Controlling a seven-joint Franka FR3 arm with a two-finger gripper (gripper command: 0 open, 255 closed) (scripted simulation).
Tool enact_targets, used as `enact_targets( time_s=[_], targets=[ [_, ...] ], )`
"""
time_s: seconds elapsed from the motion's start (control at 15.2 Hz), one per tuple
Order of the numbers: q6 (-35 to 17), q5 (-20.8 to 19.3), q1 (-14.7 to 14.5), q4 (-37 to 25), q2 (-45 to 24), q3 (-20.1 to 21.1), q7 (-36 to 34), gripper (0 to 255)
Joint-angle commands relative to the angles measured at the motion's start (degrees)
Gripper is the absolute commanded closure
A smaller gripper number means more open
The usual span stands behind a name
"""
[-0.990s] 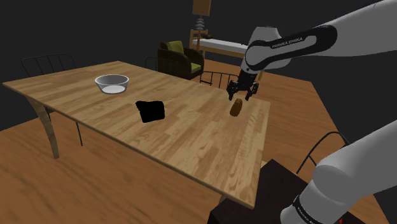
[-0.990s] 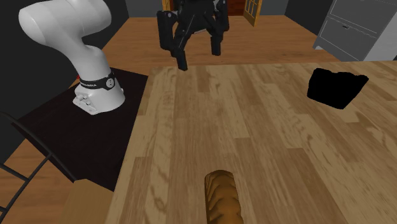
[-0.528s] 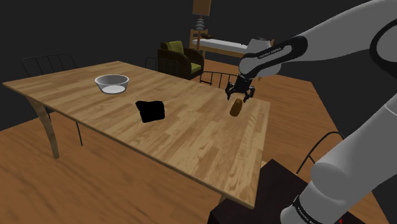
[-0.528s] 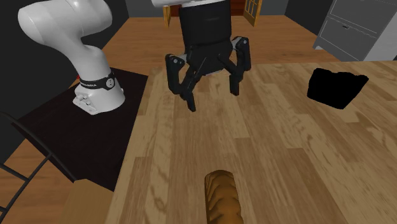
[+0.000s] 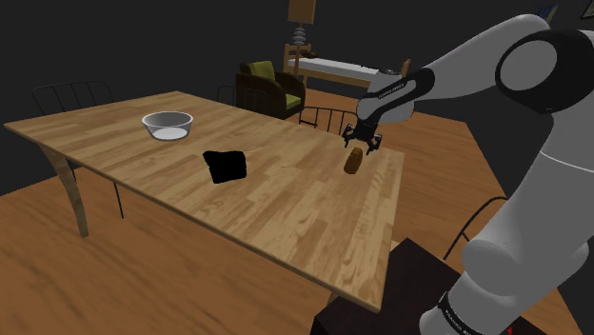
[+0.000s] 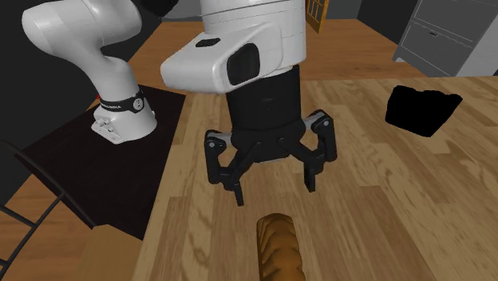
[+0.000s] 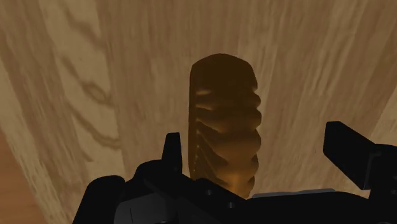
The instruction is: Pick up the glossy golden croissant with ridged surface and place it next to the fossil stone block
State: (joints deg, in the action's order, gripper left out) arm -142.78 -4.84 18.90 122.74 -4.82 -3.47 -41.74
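— Where's the croissant (image 5: 353, 162) (image 6: 279, 247) (image 7: 224, 133)?
— Lying on the wooden table (image 5: 286, 205), just below the gripper (image 5: 362, 143) (image 6: 274, 193) (image 7: 250, 133), which gapes wide, holding nothing.
— The bowl (image 5: 168, 125)?
— Well apart from both; contents unclear.

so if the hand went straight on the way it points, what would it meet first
Most likely the croissant, lying on the wooden table just ahead of the open hand; the gap is unclear.

Wooden table (image 5: 286, 205) bears a glass bowl (image 5: 168, 125) — green armchair (image 5: 271, 86) behind.
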Motion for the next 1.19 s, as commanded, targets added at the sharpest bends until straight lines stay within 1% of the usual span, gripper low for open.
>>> enact_targets(
  time_s=[0.0,0.07,0.53,1.06,1.12],
  targets=[
    [-2.2,-0.2,0.8,-2.4,-3.8,-1.0,-3.3,0],
    [-2.2,-0.2,0.7,-2.4,-3.8,-1.1,-3.3,0],
    [-6.6,0.1,1.0,-3.0,-8.8,-1.2,-3.1,0],
    [-6.6,0.1,1.0,-3.0,-8.8,-1.2,-3.1,0],
    [-6.6,0.1,1.0,-3.0,-8.8,-1.2,-3.1,255]
  ],
)
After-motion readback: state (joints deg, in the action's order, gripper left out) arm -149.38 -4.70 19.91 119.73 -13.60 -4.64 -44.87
